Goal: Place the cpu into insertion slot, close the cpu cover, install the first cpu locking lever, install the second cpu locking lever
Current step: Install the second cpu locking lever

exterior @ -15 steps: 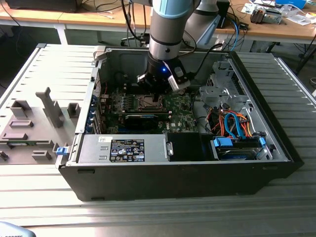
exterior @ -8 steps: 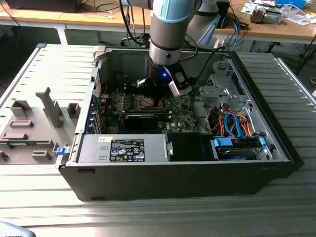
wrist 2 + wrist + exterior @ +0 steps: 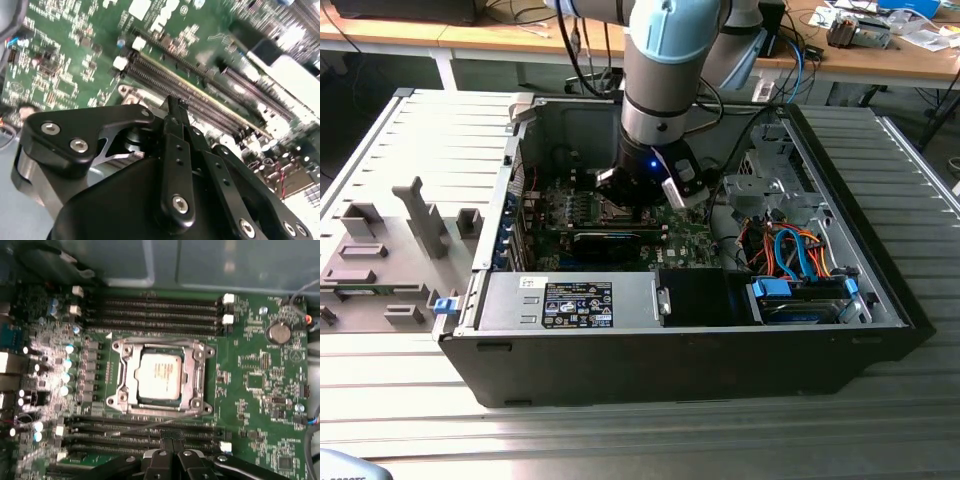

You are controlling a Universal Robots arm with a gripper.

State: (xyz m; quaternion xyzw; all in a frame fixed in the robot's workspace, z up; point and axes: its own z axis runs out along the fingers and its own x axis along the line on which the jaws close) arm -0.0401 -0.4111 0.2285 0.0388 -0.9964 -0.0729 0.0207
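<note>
Right, cpu (image 3: 159,374) sits in the insertion slot (image 3: 196,377) under the cpu cover (image 3: 159,346), my gripper (image 3: 171,444) pinched shut on nothing beside a thin locking lever (image 3: 150,426); I risk it slipping off.

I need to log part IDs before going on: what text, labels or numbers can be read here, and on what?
No text reads clearly enough to quote.
Black-and-white sticker on the grey metal box at the case front, exterior view: print too small.
Pale silver-grey square cpu, first wrist view: faint marks, blurred.
Green motherboard: white lettering, too small.
</note>
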